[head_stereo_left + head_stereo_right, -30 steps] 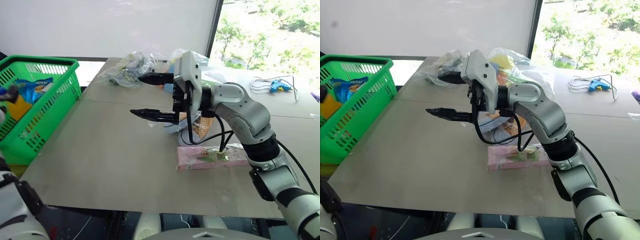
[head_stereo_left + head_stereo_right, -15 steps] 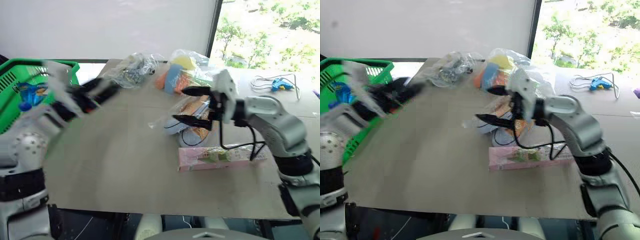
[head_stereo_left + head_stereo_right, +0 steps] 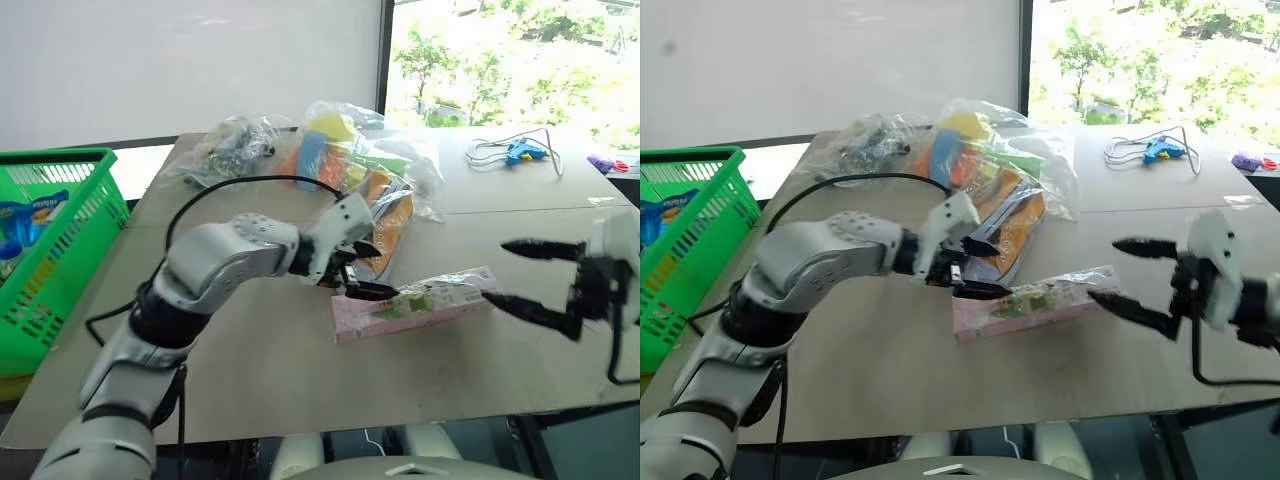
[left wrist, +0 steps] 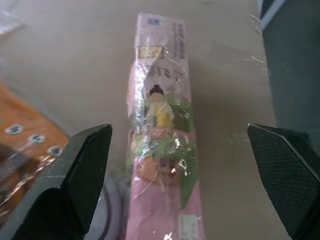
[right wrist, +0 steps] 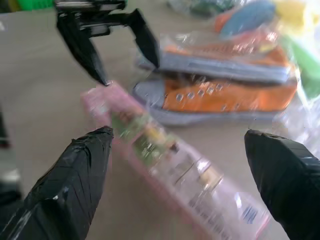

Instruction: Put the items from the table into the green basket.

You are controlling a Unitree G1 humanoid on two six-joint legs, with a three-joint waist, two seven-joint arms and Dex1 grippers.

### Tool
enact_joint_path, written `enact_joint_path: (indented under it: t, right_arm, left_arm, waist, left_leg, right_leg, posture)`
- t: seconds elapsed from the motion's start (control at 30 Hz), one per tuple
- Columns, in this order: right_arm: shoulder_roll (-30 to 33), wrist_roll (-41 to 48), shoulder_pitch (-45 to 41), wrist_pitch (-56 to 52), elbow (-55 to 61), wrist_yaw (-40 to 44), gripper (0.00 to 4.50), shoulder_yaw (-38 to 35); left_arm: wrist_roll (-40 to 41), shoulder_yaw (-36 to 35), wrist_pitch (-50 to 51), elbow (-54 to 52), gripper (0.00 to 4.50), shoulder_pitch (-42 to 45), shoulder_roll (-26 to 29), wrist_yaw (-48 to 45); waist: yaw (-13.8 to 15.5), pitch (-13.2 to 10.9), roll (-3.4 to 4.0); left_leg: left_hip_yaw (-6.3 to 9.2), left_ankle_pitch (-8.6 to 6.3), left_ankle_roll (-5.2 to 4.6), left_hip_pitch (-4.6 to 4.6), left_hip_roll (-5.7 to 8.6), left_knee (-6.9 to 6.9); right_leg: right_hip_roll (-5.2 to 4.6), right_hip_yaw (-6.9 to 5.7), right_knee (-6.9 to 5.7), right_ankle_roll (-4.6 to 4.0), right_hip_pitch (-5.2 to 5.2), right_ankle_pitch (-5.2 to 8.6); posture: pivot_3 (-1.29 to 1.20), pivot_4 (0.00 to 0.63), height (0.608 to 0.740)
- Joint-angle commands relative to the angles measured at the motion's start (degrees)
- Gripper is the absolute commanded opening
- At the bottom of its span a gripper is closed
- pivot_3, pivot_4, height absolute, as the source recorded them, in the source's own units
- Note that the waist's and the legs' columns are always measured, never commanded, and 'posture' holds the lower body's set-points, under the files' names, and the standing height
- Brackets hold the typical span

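Over the near end of the long pink wrapped box [image 3: 415, 303], the left gripper [image 3: 362, 270] has its fingers [image 4: 85, 165] spread wide, one each side of the box, not gripping it. Off past the box's other end, the right gripper [image 3: 530, 280] hangs above the bench [image 3: 260, 370] with fingers spread too, holding nothing. Orange sneakers in a clear bag [image 3: 385, 215] lie just behind the box, bagged blocks [image 3: 340, 145] further back. The green basket [image 3: 55, 250] sits off the bench's left edge.
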State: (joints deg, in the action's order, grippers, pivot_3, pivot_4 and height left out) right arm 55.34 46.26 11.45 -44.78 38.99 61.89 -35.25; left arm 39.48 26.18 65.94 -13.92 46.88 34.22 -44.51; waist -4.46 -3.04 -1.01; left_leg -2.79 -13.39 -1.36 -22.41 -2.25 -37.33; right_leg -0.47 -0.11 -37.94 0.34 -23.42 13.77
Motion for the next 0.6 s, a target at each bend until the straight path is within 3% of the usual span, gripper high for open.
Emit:
enact_joint_path:
  t: [0.03, 0.23, 0.37, 0.5, 0.6]
  right_arm:
    - [2.0, 1.9, 4.2, -1.2, 2.9, 3.2, 4.5, -7.9]
    - [5.0, 2.6, 8.7, -2.9, 3.2, 6.1, 4.5, -13.3]
    - [10.4, 2.2, 5.8, -1.6, -2.5, 10.8, 4.5, -13.1]
    - [15.5, 0.3, -4.3, 3.3, -13.9, 12.9, 4.5, -4.9]
    - [18.1, -3.8, -14.6, 9.3, -24.5, 16.5, 4.5, 5.7]
  left_arm:
    - [-5.4, 6.0, 2.2, 5.8, 4.44, 4.9, -4.7, 0.6]
    - [-12.1, 13.0, 4.0, 11.1, 4.44, 8.3, -9.4, 1.4]
    - [-15.8, 16.7, 2.2, 12.6, 4.44, 8.3, -10.1, 0.1]
    - [-17.7, 18.4, 1.1, 12.4, 4.44, 7.3, -10.6, -1.4]
    - [-19.6, 18.6, 0.5, 12.7, 4.44, 6.8, -11.2, -1.5]
  waist:
    - [-1.0, -0.3, -0.15]
    - [-4.0, -1.2, -0.34]
    - [-5.1, -2.0, -0.22]
    - [-6.1, -2.3, -0.36]
    - [-6.9, -2.4, -0.34]
  left_leg:
    - [0.01, 0.0, 0.0, -0.02, 0.03, -0.01]
    - [0.0, -0.01, 0.0, 0.02, 0.04, 0.01]
    - [0.01, -0.01, 0.0, 0.14, 0.09, 0.1]
    - [-0.01, -0.02, 0.0, 0.13, 0.13, 0.13]
    - [-0.02, -0.03, -0.02, 0.15, 0.14, 0.17]
  right_leg:
    - [-0.02, 0.0, 0.02, 0.01, 0.0, 0.0]
    - [-0.03, 0.11, 0.02, -0.02, -0.02, 0.02]
    - [0.0, 0.25, 0.01, -0.17, -0.01, 0.11]
    - [-0.04, 0.35, 0.05, -0.17, -0.03, 0.11]
    - [-0.1, 0.38, 0.08, -0.14, -0.02, 0.13]
  posture:
    - [-0.28, 0.076, 0.74]
    - [-0.31, 0.095, 0.74]
    - [-0.33, 0.103, 0.74]
    - [-0.33, 0.101, 0.74]
    - [-0.3, 0.094, 0.74]
